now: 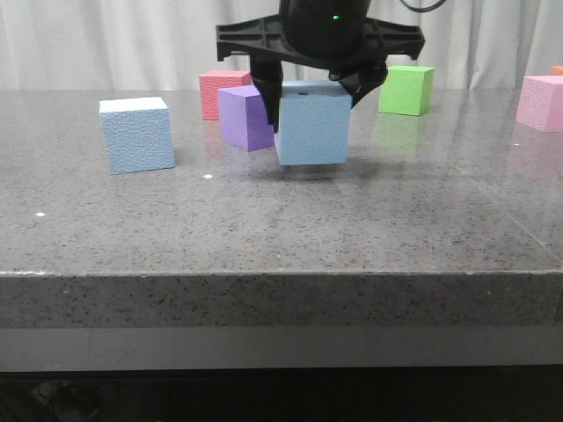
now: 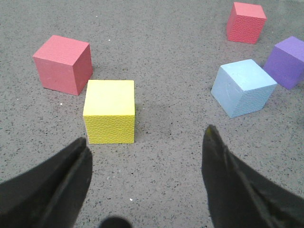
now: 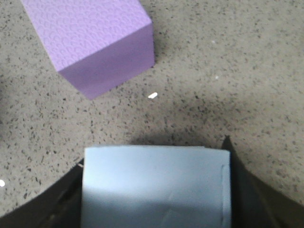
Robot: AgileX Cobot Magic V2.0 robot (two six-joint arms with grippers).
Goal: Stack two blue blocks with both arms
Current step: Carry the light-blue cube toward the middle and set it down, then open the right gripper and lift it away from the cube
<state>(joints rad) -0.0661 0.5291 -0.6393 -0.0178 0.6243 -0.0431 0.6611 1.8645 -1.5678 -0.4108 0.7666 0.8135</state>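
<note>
My right gripper (image 1: 312, 92) is opening around one pale blue block (image 1: 312, 127) near the table's middle, at or just above the surface. In the right wrist view the block (image 3: 154, 190) fills the space between the black fingers (image 3: 240, 185). The other blue block (image 1: 136, 134) stands free on the table to the left. It also shows in the left wrist view (image 2: 243, 88). My left gripper (image 2: 146, 135) is open and empty above bare table, short of that block. It is out of the front view.
A purple cube (image 1: 246, 117) stands just behind-left of the block between my right gripper's fingers, also seen in the right wrist view (image 3: 90, 38). A red cube (image 1: 215, 92) stands behind it. Green (image 1: 406, 90) and pink (image 1: 541, 103) cubes stand back right. A yellow cube (image 2: 110, 111) and a pinkish-red cube (image 2: 64, 64) lie near my left gripper.
</note>
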